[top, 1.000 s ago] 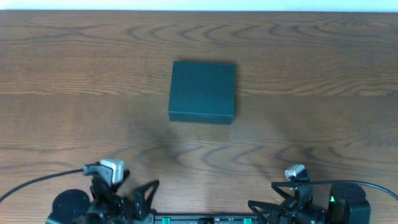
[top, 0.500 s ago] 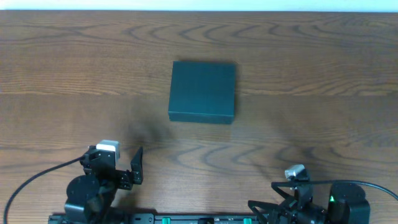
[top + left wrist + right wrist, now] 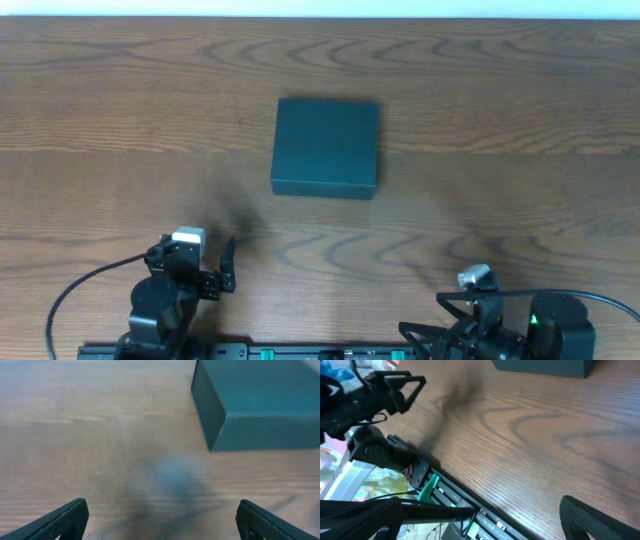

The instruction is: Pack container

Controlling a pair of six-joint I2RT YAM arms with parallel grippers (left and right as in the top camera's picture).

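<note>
The container (image 3: 326, 146) is a dark teal square box with its lid shut, lying on the wooden table a little beyond its middle. It shows at the top right of the left wrist view (image 3: 260, 405) and at the top edge of the right wrist view (image 3: 545, 366). My left gripper (image 3: 196, 270) is open and empty, raised near the front left and facing the container, well short of it (image 3: 160, 517). My right gripper (image 3: 430, 325) is open and empty, low at the front right edge (image 3: 480, 520).
The wooden table (image 3: 500, 220) has nothing else on it in view. The black mounting rail with green parts (image 3: 435, 485) runs along the front edge. The left arm (image 3: 380, 395) shows at the upper left of the right wrist view.
My left arm has lifted off its rest at the front edge and swung up to face the container, then shifted slightly right. The right arm and the container have not moved.
</note>
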